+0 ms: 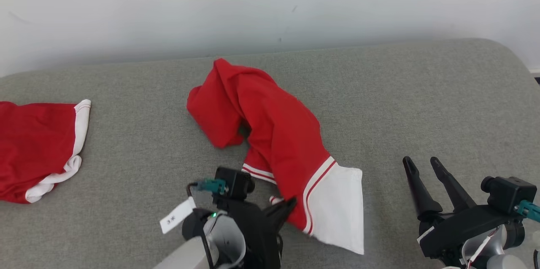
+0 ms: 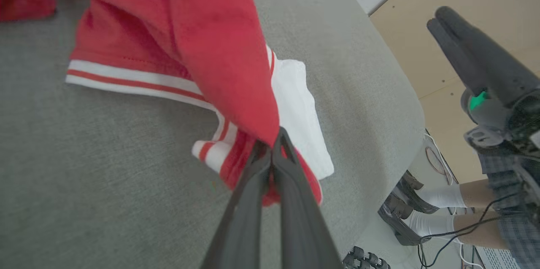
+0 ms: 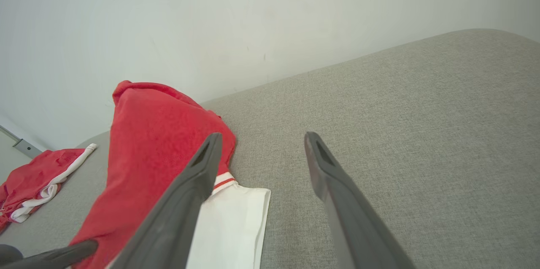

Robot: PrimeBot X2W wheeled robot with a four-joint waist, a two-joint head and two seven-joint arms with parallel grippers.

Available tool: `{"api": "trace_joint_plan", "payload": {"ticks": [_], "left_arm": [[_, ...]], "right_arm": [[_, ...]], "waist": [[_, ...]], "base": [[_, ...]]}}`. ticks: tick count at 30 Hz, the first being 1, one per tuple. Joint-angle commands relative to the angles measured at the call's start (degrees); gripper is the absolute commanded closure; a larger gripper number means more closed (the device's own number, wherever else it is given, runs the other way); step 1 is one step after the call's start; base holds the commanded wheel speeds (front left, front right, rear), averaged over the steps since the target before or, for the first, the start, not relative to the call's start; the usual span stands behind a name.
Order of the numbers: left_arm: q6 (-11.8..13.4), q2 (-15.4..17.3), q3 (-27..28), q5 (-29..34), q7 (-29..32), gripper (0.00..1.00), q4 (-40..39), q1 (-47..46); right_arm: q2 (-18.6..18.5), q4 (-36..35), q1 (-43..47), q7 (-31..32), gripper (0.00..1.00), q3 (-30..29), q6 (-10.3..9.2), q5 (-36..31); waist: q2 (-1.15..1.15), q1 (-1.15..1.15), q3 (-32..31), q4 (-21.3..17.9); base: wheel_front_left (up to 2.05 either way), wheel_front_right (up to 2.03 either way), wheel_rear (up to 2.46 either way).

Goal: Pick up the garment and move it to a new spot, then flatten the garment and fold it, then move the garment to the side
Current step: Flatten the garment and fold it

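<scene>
The red and white garment (image 1: 278, 134) lay crumpled in the middle of a grey cloth surface (image 1: 422, 92) below a white wall (image 1: 253, 3). The left gripper (image 1: 287, 209) was clamped on its near edge. The right gripper (image 1: 421, 161) hovered to the right, fingers apart. Another red cloth (image 1: 38, 146) lay at the left.

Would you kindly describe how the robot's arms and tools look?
The left tool and right tool each have two long tapered dark fingers, a black body and a black camera with a teal plug. Forearms are pale grey; the left bears a white tag.
</scene>
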Motion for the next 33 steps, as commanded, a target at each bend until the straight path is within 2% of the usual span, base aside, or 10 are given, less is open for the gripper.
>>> {"api": "trace_joint_plan", "payload": {"ticks": [1,12,21,29,33], "left_arm": [[-0.59,-0.02,0.85,-0.46,-0.65,1.0,-1.26,-1.58],[-2.82,-2.88,6.2,-1.8,-1.89,1.0,-11.22,-12.1],[-2.27,-4.34,8.68,1.1,-1.66,1.0,-15.66,-21.87],[-2.68,-6.93,10.49,-2.75,-4.28,1.0,-18.39,-26.5],[-1.45,-7.18,11.22,-4.41,-5.66,1.0,-16.66,-25.86]], "right_arm": [[-0.23,0.09,-0.07,0.07,0.0,-0.07,-0.01,0.1],[-0.22,0.84,0.4,-0.09,0.0,0.46,-0.02,0.5],[-0.22,1.01,1.08,0.19,0.0,0.88,-0.02,0.37],[-0.22,0.72,1.5,0.27,0.0,1.27,-0.02,0.18],[-0.23,0.74,1.19,0.35,0.0,1.82,-0.02,0.41]], "waist": [[0.0,0.0,-0.22,0.24],[0.0,0.0,-1.48,1.02],[0.0,0.0,-2.56,0.7],[0.0,0.0,-3.02,0.64],[0.0,0.0,-2.98,0.09]], "base": [[0.0,0.0,0.0],[0.0,0.0,0.0],[0.0,0.0,0.0],[0.0,0.0,0.0],[0.0,0.0,0.0]]}}
